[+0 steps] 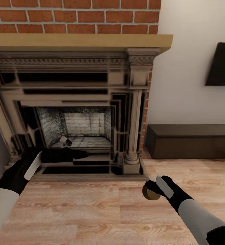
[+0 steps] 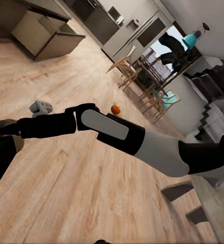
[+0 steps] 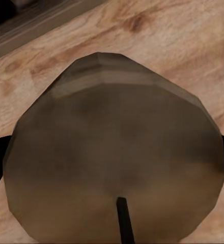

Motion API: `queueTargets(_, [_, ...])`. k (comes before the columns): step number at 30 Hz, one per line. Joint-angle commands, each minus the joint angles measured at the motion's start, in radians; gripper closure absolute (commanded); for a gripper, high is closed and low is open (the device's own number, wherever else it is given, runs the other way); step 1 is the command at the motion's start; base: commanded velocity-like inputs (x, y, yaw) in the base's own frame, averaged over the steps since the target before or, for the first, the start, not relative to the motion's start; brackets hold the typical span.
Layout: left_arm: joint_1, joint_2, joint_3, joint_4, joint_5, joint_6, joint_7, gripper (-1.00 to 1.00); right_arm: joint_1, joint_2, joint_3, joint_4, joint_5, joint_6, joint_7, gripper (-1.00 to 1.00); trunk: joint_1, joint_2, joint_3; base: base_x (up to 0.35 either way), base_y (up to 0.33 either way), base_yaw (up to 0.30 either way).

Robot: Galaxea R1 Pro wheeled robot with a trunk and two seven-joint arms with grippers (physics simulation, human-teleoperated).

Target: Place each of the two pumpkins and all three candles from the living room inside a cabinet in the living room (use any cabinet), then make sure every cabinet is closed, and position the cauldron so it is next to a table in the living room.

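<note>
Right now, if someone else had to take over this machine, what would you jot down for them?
Right claw: shut on a candle, held above the wood floor in front of the fireplace.
Left claw: hard to tell if open or shut; it seems to hold nothing.
One pumpkin lies on the floor, far off.
Cabinet at the right wall has a drawer open.
Left: stow this candle and the rest, close up, move the cauldron.
</note>
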Motion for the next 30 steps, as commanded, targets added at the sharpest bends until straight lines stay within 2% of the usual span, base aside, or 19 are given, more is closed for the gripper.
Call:
queueTargets(1, [-0.001,0.001,-0.002,0.000,0.003,0.009,-0.002,-1.00,-0.001,-0.001,0.008,-0.002,-0.010,0.001,-0.009,1.00,-0.001,0.000,0.003,-0.029,0.000,-0.283])
queueTargets(16, [-0.001,0.000,-0.002,-0.001,0.000,0.009,0.003,-1.00,-0.001,-0.002,0.003,0.001,-0.012,0.001,-0.010,1.00,-0.007,0.003,0.068,-0.004,0.000,-0.283])
queueTargets(30, [-0.001,0.000,-0.003,-0.002,-0.002,0.009,0.004,-1.00,-0.001,-0.003,-0.001,0.007,-0.013,0.001,-0.011,1.00,-0.007,0.003,0.076,0.019,-0.037,-0.279])
